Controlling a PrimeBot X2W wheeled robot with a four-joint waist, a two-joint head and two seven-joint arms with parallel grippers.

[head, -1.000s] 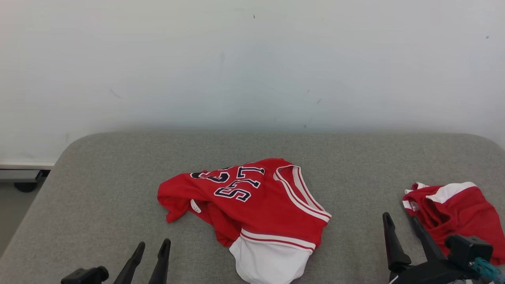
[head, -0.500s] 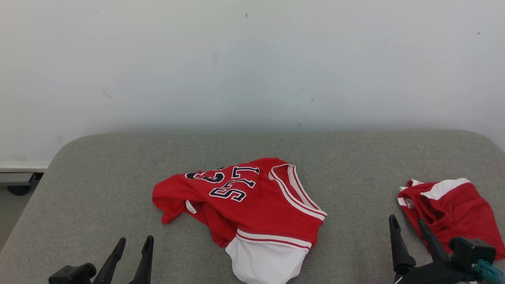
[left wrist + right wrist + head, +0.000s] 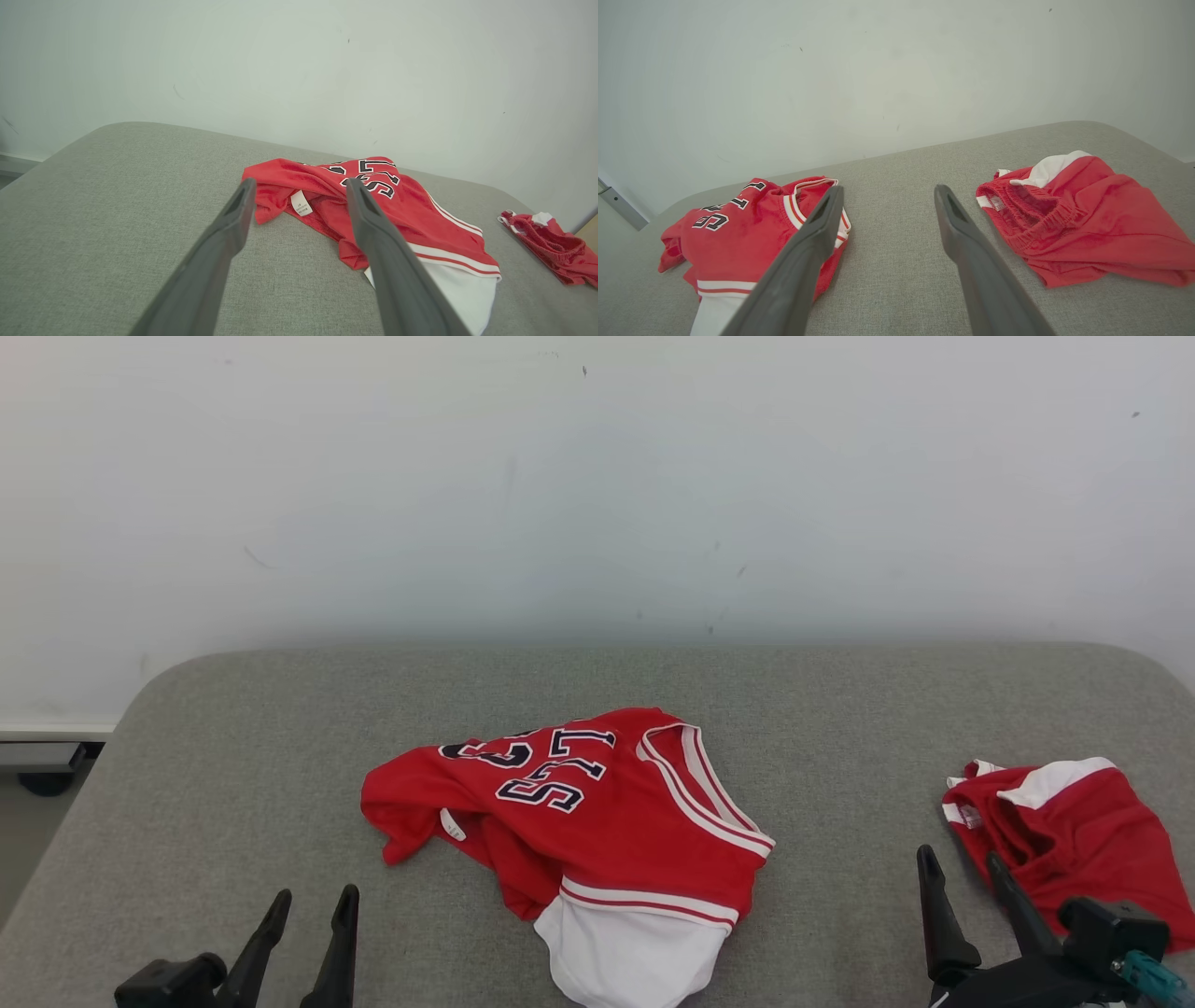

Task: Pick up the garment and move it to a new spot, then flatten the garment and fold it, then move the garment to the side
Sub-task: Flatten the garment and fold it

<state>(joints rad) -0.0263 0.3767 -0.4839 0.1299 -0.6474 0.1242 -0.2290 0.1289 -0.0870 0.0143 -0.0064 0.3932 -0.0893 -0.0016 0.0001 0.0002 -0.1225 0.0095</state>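
Observation:
The garment point(image 3: 597, 821) is a red jersey with white trim and dark lettering, lying crumpled in the middle of the grey padded surface point(image 3: 233, 728). It also appears in the left wrist view as the garment point(image 3: 420, 210) and in the right wrist view as the garment point(image 3: 733, 224). My left gripper point(image 3: 314, 896) hovers open near the front edge, to the left of the jersey, with nothing between its fingers. Seen from the left wrist, the left gripper point(image 3: 300, 184) points at the jersey's near corner. My right gripper point(image 3: 960, 857) stands open and empty between the jersey and the right-hand cloth, as the right gripper point(image 3: 888, 189) also shows.
A second red piece with a white panel and an elastic waistband, shorts point(image 3: 1074, 831), lies bunched at the right edge, close to my right gripper. A pale wall point(image 3: 597, 476) rises behind the surface. Floor and a skirting point(image 3: 47, 747) lie past the left edge.
The camera shifted slightly, so the whole picture slid left. My left gripper has moved a little to the left, away from the jersey. Both garments lie as before.

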